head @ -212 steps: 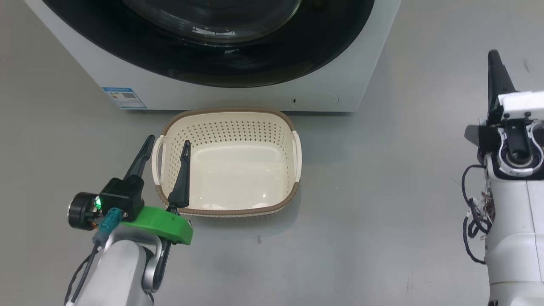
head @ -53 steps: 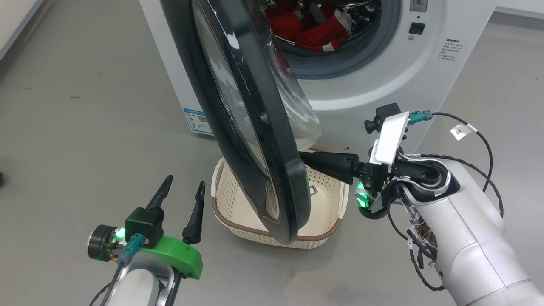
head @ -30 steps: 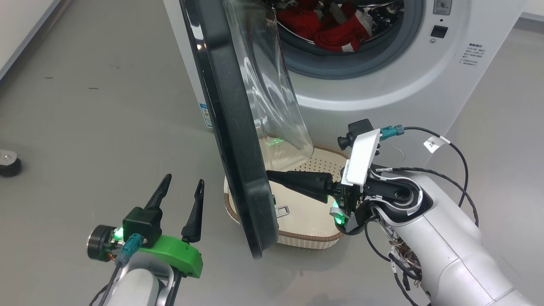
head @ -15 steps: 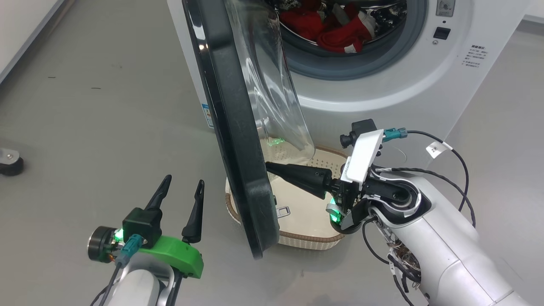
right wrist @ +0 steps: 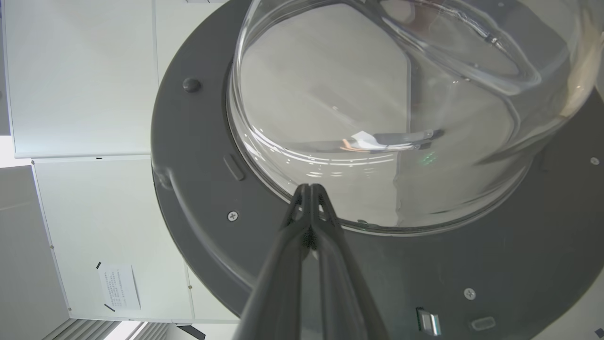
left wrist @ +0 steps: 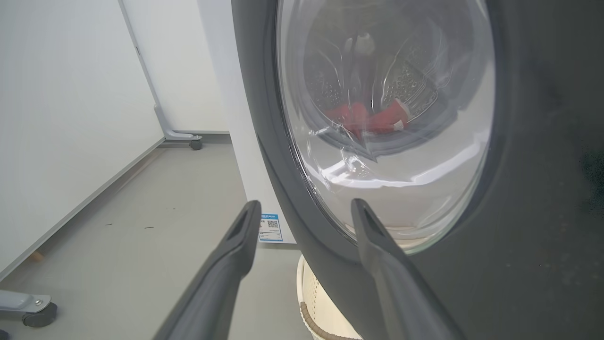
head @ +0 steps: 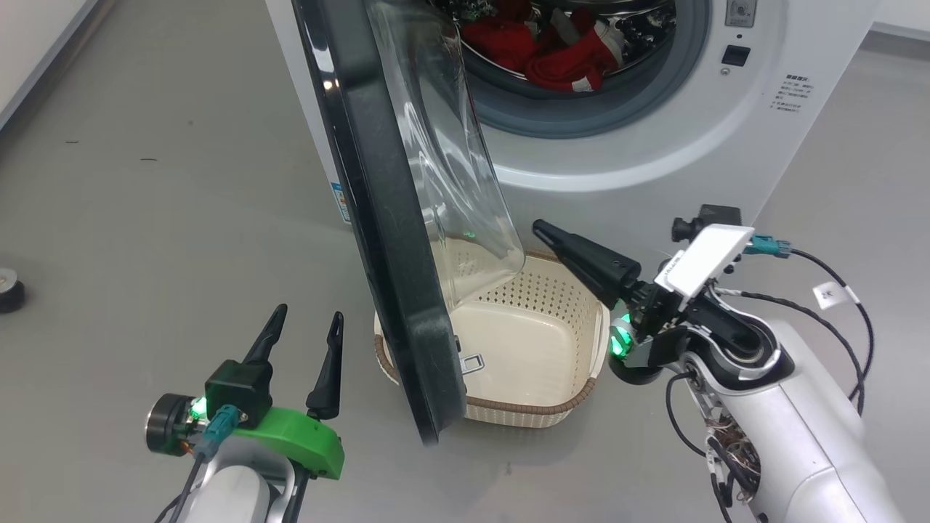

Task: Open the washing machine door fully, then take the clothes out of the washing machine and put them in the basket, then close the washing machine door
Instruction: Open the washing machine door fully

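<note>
Step in hand is judged to be door opening, not yet finished. The large round washing machine door with glossy black ring (head: 385, 240) is seen swung out, edge-on to the head view. Its bulging clear glass bowl (head: 443, 167) faces the right arm. The door's lower edge hangs over the left part of the small cream perforated plastic basket with brown woven-look rim (head: 523, 410), which is set on the floor just before the big white front-loading washing machine (head: 654, 160). The bright red clothes with white trim (head: 552, 58) are seen lying in the steel drum, untouched.

Right gripper (head: 541, 229): fingers pressed together, nothing held. It is angled up and left over the basket's right rim and aimed at the door's inner side near the bowl. A small gap is seen in the head view; contact cannot be told from the right wrist view.

Left gripper (head: 307, 314): fingers spread wide, empty. It is held low on the door's outer side, pointed up at the black ring, seemingly apart from it.

Next move: the right gripper is likely to be drawn away from the door to the right, the door left over the basket, before the drum is reached into.
</note>
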Available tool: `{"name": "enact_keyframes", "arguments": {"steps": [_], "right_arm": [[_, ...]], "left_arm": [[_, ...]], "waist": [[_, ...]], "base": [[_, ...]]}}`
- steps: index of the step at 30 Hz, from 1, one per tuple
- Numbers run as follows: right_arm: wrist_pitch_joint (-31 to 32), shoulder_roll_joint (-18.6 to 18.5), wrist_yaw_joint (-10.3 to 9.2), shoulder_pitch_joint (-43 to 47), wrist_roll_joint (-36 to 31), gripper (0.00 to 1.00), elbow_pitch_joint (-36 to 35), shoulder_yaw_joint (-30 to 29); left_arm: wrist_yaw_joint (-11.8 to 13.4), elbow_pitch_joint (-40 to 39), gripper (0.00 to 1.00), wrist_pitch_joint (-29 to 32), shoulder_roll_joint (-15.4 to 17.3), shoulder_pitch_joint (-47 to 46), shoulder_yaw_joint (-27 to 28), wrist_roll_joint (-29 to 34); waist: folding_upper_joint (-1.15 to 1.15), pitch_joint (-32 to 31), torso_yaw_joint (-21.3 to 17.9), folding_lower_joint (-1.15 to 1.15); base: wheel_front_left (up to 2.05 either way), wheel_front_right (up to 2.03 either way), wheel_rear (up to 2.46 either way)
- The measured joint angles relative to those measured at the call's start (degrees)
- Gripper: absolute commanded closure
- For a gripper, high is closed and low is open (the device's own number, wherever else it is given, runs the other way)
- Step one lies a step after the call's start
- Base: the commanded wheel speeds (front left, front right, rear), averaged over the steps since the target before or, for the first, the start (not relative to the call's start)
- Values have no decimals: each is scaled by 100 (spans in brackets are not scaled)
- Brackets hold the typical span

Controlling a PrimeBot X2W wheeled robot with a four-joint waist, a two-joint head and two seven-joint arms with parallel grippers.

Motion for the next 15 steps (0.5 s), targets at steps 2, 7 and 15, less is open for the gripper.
{"name": "enact_keyframes", "arguments": {"steps": [2, 7, 15], "right_arm": [[-175, -64, 0, 130, -113, 54, -74, -130], [-643, -219, 0, 483, -520, 0, -254, -399], [-1660, -505, 0, 1027, -1574, 0, -419, -650]], "left_arm": [[3, -1, 0, 1, -1, 5, 19, 0], [48, -1, 0, 1, 0, 12, 80, 0], [56, 4, 0, 1, 0, 36, 116, 0]], "waist": [[0, 1, -22, 0], [0, -14, -101, 0], [0, -11, -179, 0]], "base": [[0, 0, 0], [0, 0, 0], [0, 0, 0]]}}
